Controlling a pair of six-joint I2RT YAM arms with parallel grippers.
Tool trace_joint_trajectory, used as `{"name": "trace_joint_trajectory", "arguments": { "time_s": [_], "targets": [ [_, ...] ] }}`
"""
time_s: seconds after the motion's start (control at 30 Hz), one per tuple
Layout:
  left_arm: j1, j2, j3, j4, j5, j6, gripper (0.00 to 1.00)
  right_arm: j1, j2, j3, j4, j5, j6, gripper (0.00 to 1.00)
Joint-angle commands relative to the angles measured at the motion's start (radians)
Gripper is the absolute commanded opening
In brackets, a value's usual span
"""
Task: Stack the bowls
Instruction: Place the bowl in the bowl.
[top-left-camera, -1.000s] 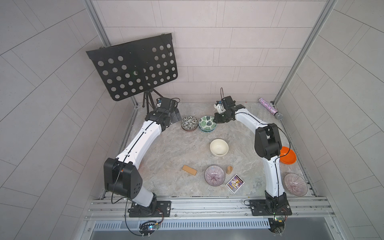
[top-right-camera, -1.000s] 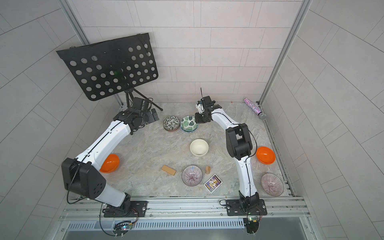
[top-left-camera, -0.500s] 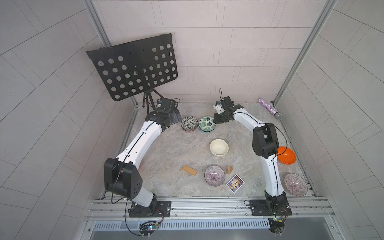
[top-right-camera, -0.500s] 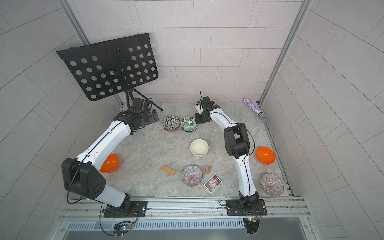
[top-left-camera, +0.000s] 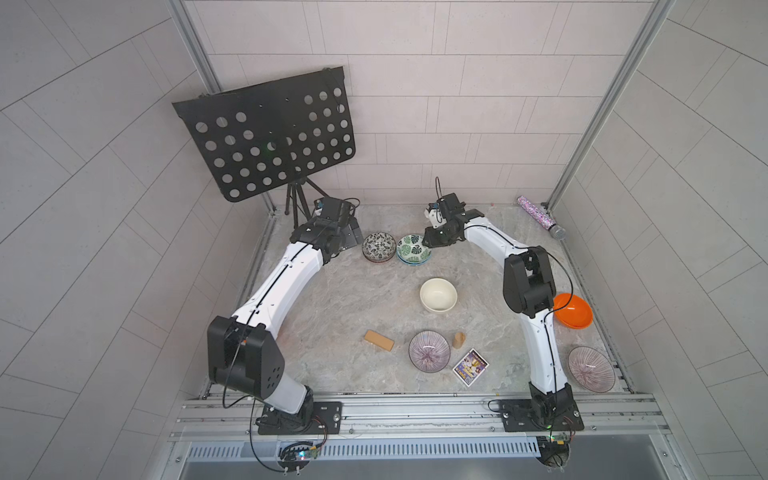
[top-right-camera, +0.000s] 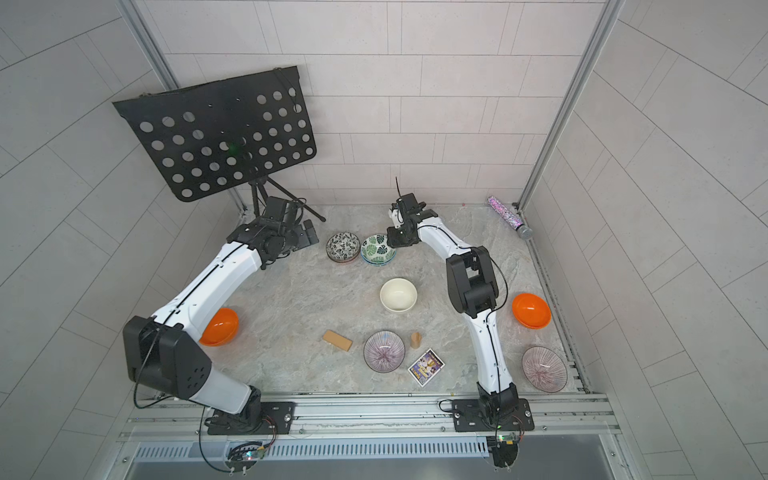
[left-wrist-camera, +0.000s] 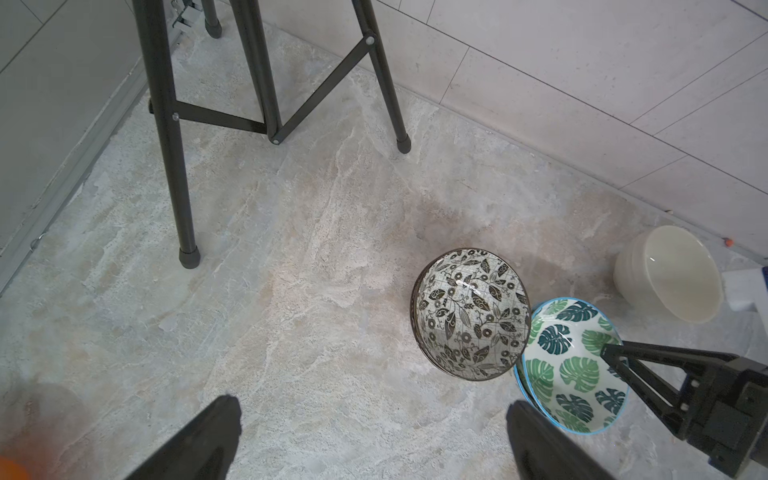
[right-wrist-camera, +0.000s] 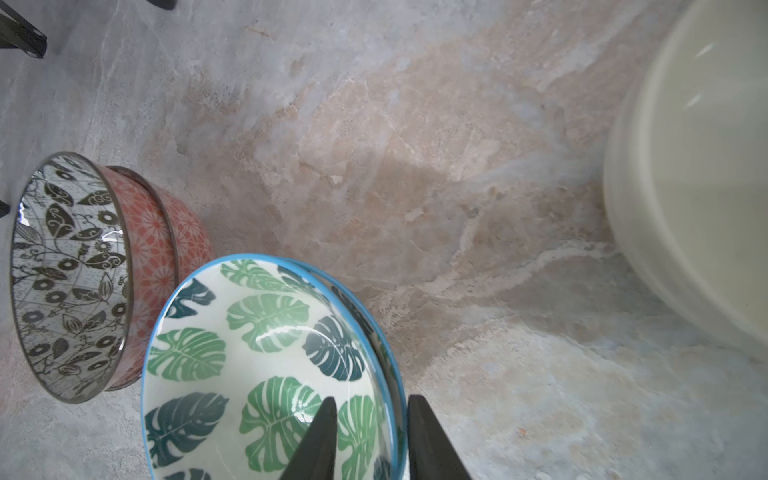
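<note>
R hand (right-wrist-camera: 372, 401) astride green-leaf bowl (right-wrist-camera: 257, 353) rim: wrist cam only.

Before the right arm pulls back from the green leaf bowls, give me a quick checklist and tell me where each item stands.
1. Top green leaf bowl seated inside lower green leaf bowl: ok.
2. Right gripper jaws apart astride that rim, not pinching: ok.
3. Left gripper open: ok.
4. Black-white leaf bowls stacked: ok.
5. Cream bowl stacked with second cream bowl: not ok, apart.
6. Purple-striped bowl stacked with other purple-striped bowl: not ok, apart.
</note>
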Motion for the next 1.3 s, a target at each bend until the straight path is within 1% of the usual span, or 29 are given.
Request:
{"name": "trace_joint_trajectory", "arguments": {
  "time_s": [0.0, 0.13, 0.33, 0.37, 0.5, 0.63, 0.73, 0.83, 0.97, 1.13, 1.27],
  "targets": [
    [-0.002, -0.025, -0.013, -0.009, 0.023, 0.005, 1.0, -0.02, -0.077, -0.043, 0.028, -0.005, 0.018, 0.31],
    [-0.001, -0.02, -0.014, -0.008, 0.035, 0.003, 0.99, -0.037, -0.073, -0.053, 0.051, -0.046, 0.031, 0.25],
    [-0.002, -0.013, -0.011, -0.008, 0.05, 0.003, 0.99, -0.037, -0.083, -0.071, 0.072, -0.056, 0.033, 0.25],
    [-0.001, -0.012, -0.011, -0.008, 0.051, 0.003, 1.0, -0.038, -0.093, -0.079, 0.075, -0.05, 0.037, 0.26],
    [-0.002, -0.013, -0.011, -0.01, 0.054, 0.006, 0.99, -0.053, -0.166, -0.15, 0.137, -0.041, 0.062, 0.37],
    [-0.002, -0.013, -0.011, -0.008, 0.057, 0.006, 0.99, -0.089, -0.238, -0.202, 0.195, -0.042, 0.106, 0.41],
    [-0.004, -0.008, -0.011, -0.008, 0.063, 0.005, 1.0, -0.129, -0.257, -0.222, 0.233, -0.038, 0.133, 0.42],
    [-0.004, -0.003, -0.011, -0.007, 0.072, 0.01, 0.99, -0.173, -0.221, -0.192, 0.24, 0.002, 0.165, 0.43],
    [-0.015, 0.009, -0.008, -0.008, 0.069, 0.023, 0.99, -0.228, -0.121, -0.091, 0.217, 0.059, 0.225, 0.43],
    [-0.028, 0.029, -0.001, -0.01, 0.06, 0.032, 0.99, -0.241, -0.002, 0.054, 0.191, 0.137, 0.257, 0.44],
    [-0.029, 0.041, 0.007, -0.011, 0.061, 0.032, 0.99, -0.244, 0.096, 0.167, 0.135, 0.146, 0.268, 0.44]
  ]
}}
